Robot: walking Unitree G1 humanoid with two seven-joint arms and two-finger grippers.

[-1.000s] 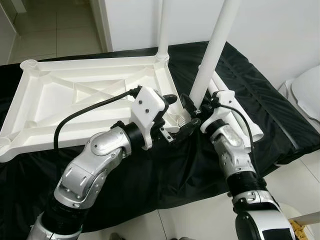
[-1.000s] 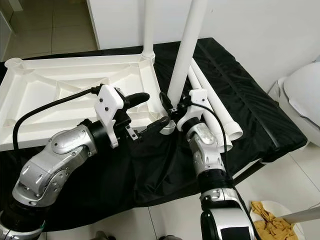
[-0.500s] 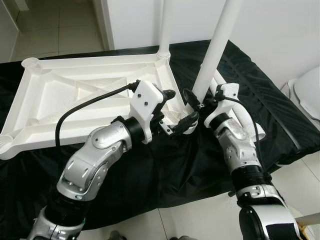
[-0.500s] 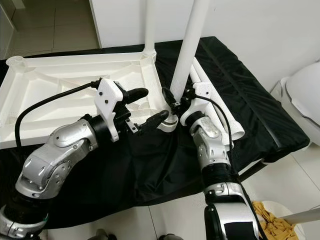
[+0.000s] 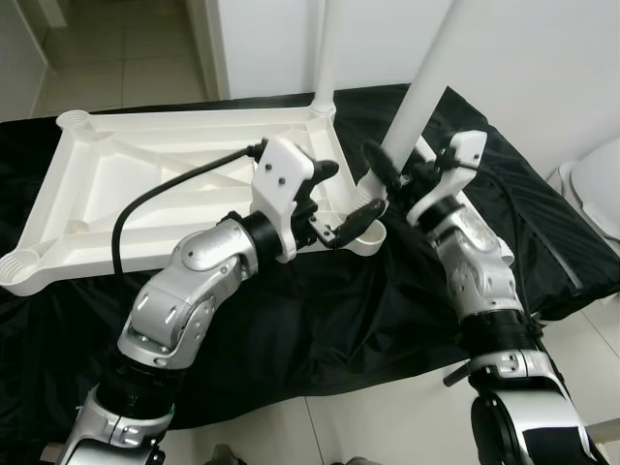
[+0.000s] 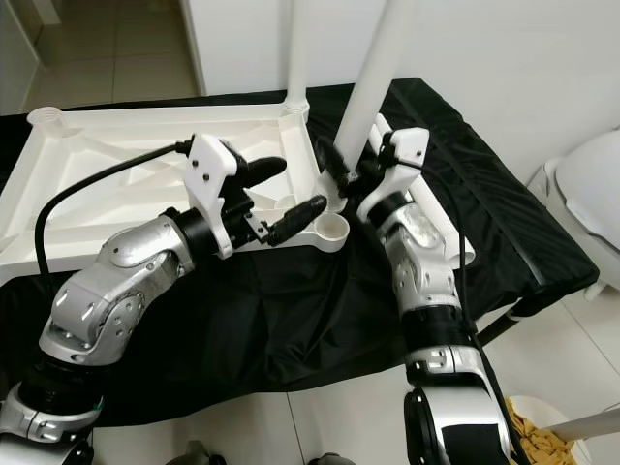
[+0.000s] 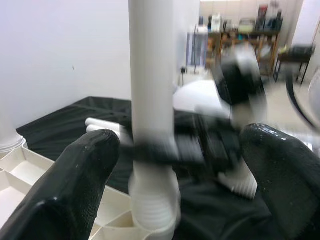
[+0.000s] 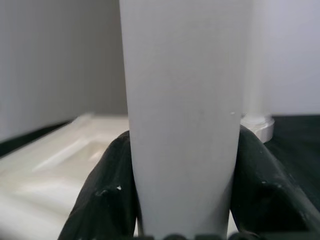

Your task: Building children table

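Note:
The white tabletop (image 5: 145, 194) lies upside down on a black cloth. One white leg (image 5: 326, 58) stands upright in its far right corner. My right gripper (image 6: 341, 160) is shut on a second white leg (image 6: 373, 82), held nearly upright and leaning a little. That leg's threaded end (image 7: 152, 210) is at the near right corner socket (image 6: 332, 231). In the right wrist view the leg (image 8: 182, 100) sits between both fingers (image 8: 110, 190). My left gripper (image 5: 341, 194) is open beside the socket, with its fingers short of the leg and nothing held.
Loose white legs (image 6: 452, 237) lie on the black cloth (image 5: 320, 320) to the right of the tabletop. A white rounded fixture (image 6: 591, 194) stands at the far right. A bowl with a yellow rag (image 6: 538, 426) sits on the tiled floor at the lower right.
My right gripper has risen and moved away from me with the leg. The left gripper stays open by the corner socket. The whole view has shifted slightly.

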